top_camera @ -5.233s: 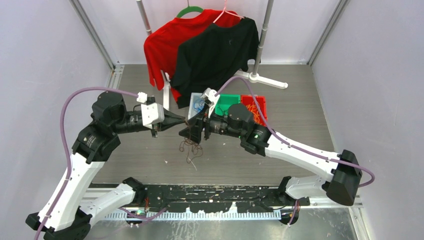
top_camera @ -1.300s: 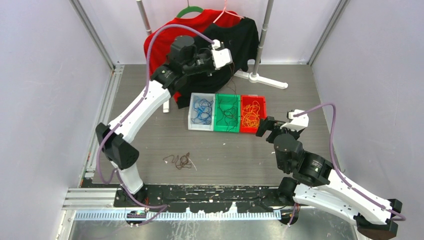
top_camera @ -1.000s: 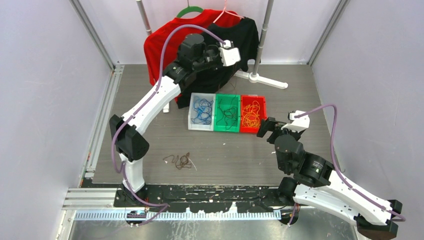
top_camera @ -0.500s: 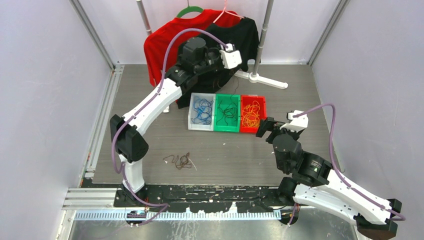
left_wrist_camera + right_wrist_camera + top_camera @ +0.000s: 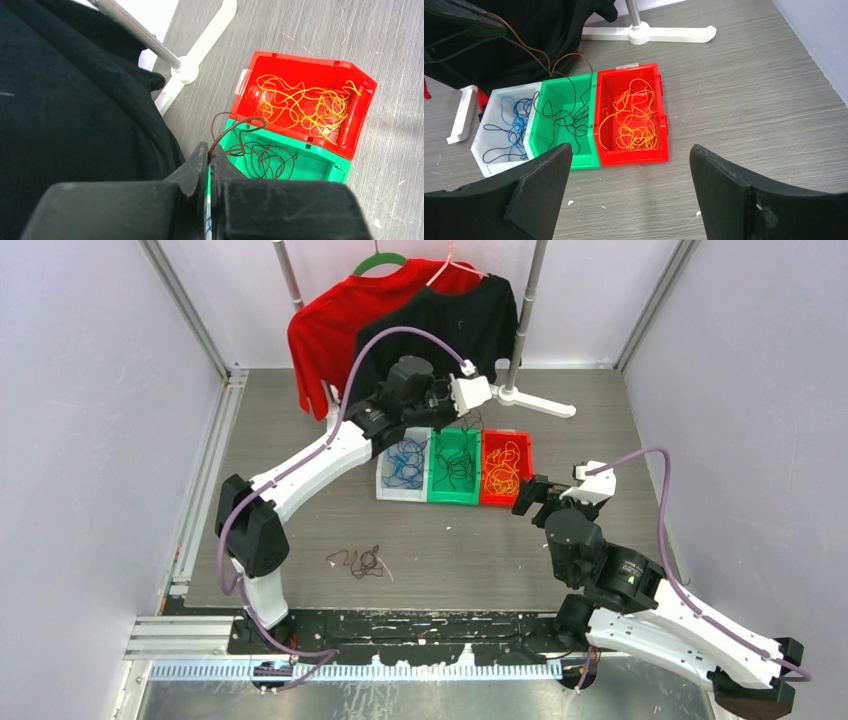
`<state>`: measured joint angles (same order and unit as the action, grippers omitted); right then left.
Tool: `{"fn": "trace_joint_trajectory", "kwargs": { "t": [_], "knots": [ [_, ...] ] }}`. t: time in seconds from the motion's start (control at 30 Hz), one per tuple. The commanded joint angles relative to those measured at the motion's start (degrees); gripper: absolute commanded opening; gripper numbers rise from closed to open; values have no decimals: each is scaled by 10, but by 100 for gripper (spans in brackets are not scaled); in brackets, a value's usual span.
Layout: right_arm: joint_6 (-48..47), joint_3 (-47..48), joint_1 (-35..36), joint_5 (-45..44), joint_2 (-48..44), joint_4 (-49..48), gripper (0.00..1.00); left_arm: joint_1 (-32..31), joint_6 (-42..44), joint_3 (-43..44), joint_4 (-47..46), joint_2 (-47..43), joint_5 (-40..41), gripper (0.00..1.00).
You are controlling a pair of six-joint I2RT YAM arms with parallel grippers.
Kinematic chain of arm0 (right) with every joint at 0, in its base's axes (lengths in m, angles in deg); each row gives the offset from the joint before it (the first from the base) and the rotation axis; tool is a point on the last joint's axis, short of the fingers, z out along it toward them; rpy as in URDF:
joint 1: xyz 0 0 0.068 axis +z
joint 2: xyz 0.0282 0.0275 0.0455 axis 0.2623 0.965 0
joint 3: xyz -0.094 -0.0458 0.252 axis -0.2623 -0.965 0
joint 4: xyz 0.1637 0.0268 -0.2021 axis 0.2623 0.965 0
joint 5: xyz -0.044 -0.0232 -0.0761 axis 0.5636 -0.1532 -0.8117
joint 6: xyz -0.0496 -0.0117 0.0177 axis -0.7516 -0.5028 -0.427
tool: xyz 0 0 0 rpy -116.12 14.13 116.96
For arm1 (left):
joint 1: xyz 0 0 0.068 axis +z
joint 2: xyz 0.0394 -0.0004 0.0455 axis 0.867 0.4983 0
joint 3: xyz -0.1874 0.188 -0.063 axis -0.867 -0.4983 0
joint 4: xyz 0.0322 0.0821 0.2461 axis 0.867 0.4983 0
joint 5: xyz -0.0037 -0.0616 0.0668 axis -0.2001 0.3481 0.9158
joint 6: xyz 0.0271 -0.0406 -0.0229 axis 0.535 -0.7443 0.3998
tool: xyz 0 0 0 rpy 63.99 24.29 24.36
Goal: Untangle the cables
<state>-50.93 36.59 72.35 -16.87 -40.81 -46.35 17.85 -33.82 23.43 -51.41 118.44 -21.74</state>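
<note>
My left gripper (image 5: 443,412) hovers over the back of the green bin (image 5: 452,499), shut on a thin brown cable (image 5: 235,125). In the left wrist view the jaws (image 5: 208,150) are pressed together on it, and its loop trails into the bin's brown cables (image 5: 265,157). The red bin (image 5: 503,502) holds yellow-orange cables (image 5: 634,120). The white bin (image 5: 400,496) holds blue cables (image 5: 509,125). A small brown tangle (image 5: 362,562) lies on the table front left. My right gripper (image 5: 535,495) is open and empty, in front of the red bin (image 5: 634,155).
A black shirt (image 5: 440,330) and a red shirt (image 5: 325,335) hang on a rack at the back, close behind my left gripper. The rack's white foot (image 5: 530,400) lies on the table behind the bins.
My left arm has swung from the middle of the table back and down to above the green bin, still holding the brown cable. The right arm has moved right, to in front of the red bin.
</note>
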Motion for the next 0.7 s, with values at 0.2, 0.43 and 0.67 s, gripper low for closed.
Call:
{"fn": "trace_joint_trajectory", "kwargs": {
  "t": [0.2, 0.43, 0.67],
  "knots": [
    [13, -10, -1, -10, -10, -13, 91, 6, -2, -5, -1, 2, 75, 0],
    [14, -18, -1, -17, -21, -8, 90, 10, 33, -19, 32, 4, 85, 0],
    [21, -20, -3, -3, 0, -18, 90, 7, -45, -34, 113, -20, 26, 0]
  ]
}}
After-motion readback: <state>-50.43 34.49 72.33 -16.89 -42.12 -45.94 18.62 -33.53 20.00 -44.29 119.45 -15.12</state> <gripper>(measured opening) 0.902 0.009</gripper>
